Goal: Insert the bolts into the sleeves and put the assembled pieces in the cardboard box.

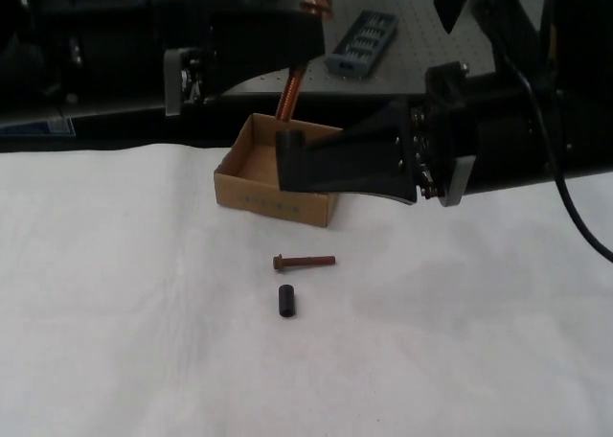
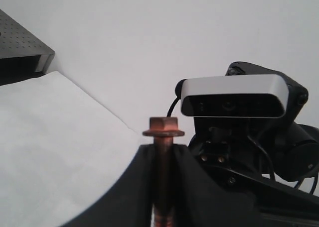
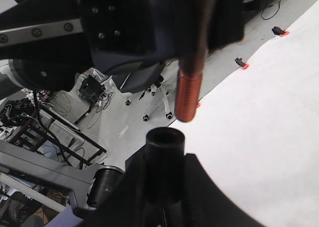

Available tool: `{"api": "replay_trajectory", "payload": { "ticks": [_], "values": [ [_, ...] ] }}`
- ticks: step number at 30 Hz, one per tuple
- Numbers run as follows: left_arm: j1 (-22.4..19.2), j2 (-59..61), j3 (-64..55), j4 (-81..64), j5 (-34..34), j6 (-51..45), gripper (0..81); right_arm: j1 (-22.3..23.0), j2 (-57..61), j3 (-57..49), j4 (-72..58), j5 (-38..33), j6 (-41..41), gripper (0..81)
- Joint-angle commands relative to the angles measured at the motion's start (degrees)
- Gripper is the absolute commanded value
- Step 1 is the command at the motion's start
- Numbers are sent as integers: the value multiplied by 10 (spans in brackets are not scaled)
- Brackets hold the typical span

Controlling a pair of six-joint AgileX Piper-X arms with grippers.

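Copper bolt (image 3: 189, 95) sits gripped in my L hand (image 2: 162, 162), tip just above black sleeve (image 3: 164, 157) clamped in R hand (image 3: 164, 197), near cardboard box (image 1: 273, 199). Insertion step, I reckon; next needs axes lined up, then a push. 2nd bolt (image 1: 305, 261) & 2nd sleeve (image 1: 285, 302) lie at box's 6 o'clock.

A lab: a perforated optical table (image 1: 421, 44) behind the cloth-covered bench (image 1: 115, 293), cables (image 3: 60, 105) strewn across the floor.

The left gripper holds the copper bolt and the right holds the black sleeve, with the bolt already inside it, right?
Not inside. In the right wrist view the copper-coloured threaded bolt ends short of the open mouth of the black cylindrical sleeve. The rest holds.
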Motion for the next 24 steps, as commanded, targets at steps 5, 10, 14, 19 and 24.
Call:
{"api": "replay_trajectory", "payload": {
  "ticks": [5, 10, 14, 19, 24],
  "values": [
    [0, -6, -2, -13, 1, -12, 7, 1, 2, -4, -17, 5, -4, 29],
    [0, -6, -2, -13, 2, -20, 7, 1, 3, -4, -23, 18, -4, 29],
    [0, -6, -2, -13, 3, -20, 7, 1, 4, -4, -23, 18, -4, 29],
    [0, -6, -2, -13, 3, -25, 7, 1, 4, -4, -23, 18, -4, 29],
    [0, -6, -2, -13, 3, -25, 7, 1, 4, -4, -39, 18, -2, 29]
  ]
}}
